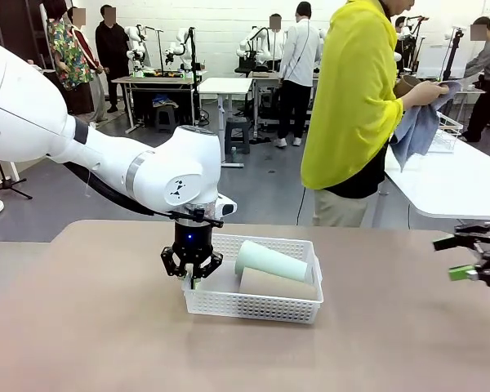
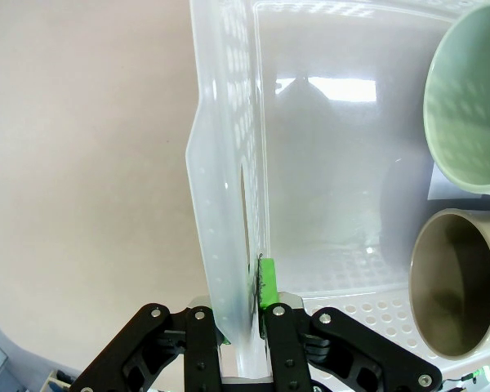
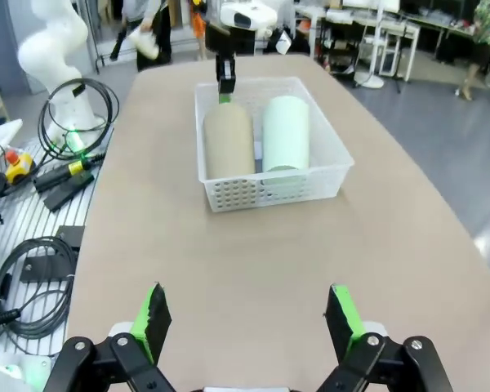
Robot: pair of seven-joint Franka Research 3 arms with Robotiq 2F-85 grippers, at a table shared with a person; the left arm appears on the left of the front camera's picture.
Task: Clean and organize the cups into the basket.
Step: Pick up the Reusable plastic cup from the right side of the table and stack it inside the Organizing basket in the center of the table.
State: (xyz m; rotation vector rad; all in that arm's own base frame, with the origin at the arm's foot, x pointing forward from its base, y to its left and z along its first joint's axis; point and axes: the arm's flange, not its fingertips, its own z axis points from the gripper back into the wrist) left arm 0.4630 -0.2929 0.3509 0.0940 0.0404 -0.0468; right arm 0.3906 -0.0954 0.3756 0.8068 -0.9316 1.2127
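The white basket [image 1: 229, 304] stands mid-table. A mint green cup [image 1: 269, 260] and a tan cup [image 1: 279, 285] lie side by side in it. My left gripper [image 1: 193, 279] comes down from above, shut on the basket's left wall. In the left wrist view that gripper [image 2: 243, 298] pinches the mesh wall [image 2: 225, 204], with the mint cup's mouth [image 2: 465, 106] and the tan cup's mouth [image 2: 453, 286] to the right. My right gripper [image 1: 472, 263] hovers open at the table's right end, away from the basket [image 3: 269, 186]; nothing sits between its fingers [image 3: 249, 318].
At the far side a person in a yellow top [image 1: 351, 98] wipes a brownish cup [image 1: 405, 85] with a blue-grey cloth [image 1: 416, 126]. A white table with a wire rack [image 1: 445, 135] stands behind on the right. Cables and tools [image 3: 57, 163] lie beside the table.
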